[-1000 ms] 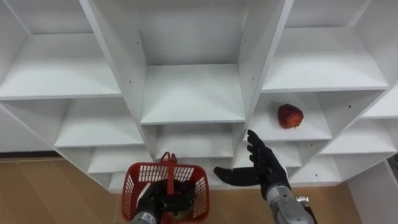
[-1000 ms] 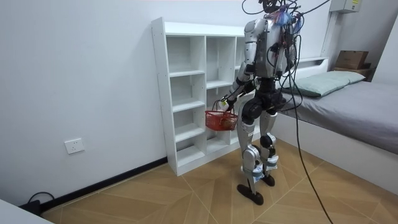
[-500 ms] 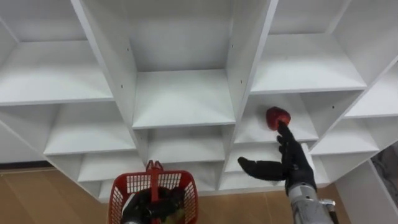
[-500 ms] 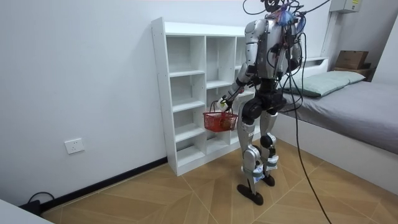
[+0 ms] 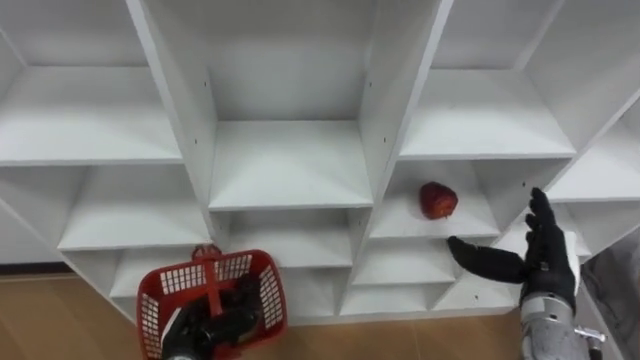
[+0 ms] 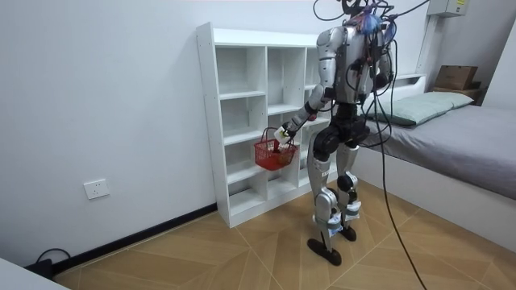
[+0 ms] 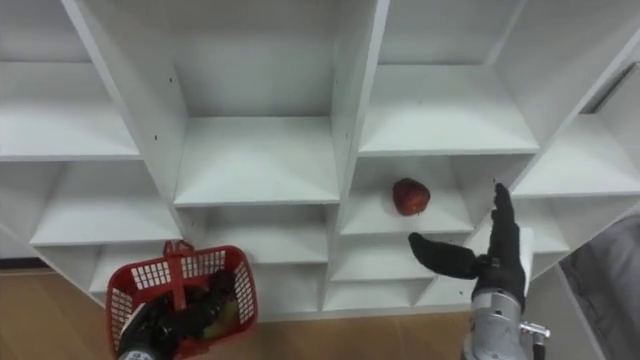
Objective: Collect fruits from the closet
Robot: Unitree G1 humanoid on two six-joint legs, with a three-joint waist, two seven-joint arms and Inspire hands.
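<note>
Left eye view: the right hand [image 5: 548, 265] is open, fingers straight and thumb spread. The red fruit [image 5: 437, 200] lies up and to its left on a shelf of the closet [image 5: 290, 165], apart from the fingertips and not yet grasped. The left hand [image 5: 195, 335] is curled round the handle of the red basket [image 5: 258, 292], held low. At least this fruit is left to pick up and drop in. What the basket already holds cannot be made out.
</note>
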